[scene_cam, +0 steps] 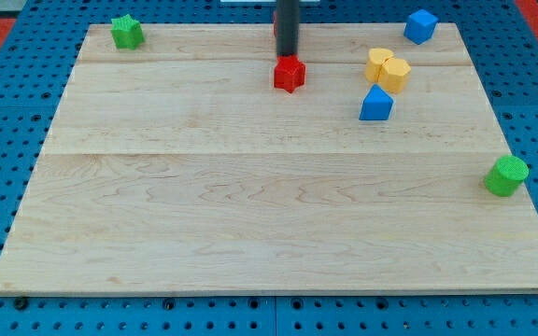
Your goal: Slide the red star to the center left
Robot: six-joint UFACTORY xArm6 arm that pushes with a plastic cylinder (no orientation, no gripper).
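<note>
My tip (288, 56) sits at the upper middle of the frame, right at the top edge of the red star (289, 74), touching it or all but touching; the exact contact cannot be made out. The dark rod rises straight up from there and leaves the frame at the top. There is no pincer on this arm, only the rod, so nothing is clenched, released or grasped.

The red star lies on the wooden board (250, 215), in the upper part of the frame and slightly right of the middle line, well apart from the board's left side.

At the upper left corner of the board stands a green star (126, 32). At the upper right sits a blue cube (420, 26). Below and to the left of it, two yellow blocks (387, 68) lie pressed together; their shapes are hard to tell, perhaps a heart and a rounded piece. Just beneath them lies a blue triangular block (376, 104), near but not clearly touching. A green cylinder (506, 175) stands at the right edge of the board, about mid height.

The board rests on a blue pegboard (7, 103) with rows of holes. No writing, brand or label can be read anywhere.
</note>
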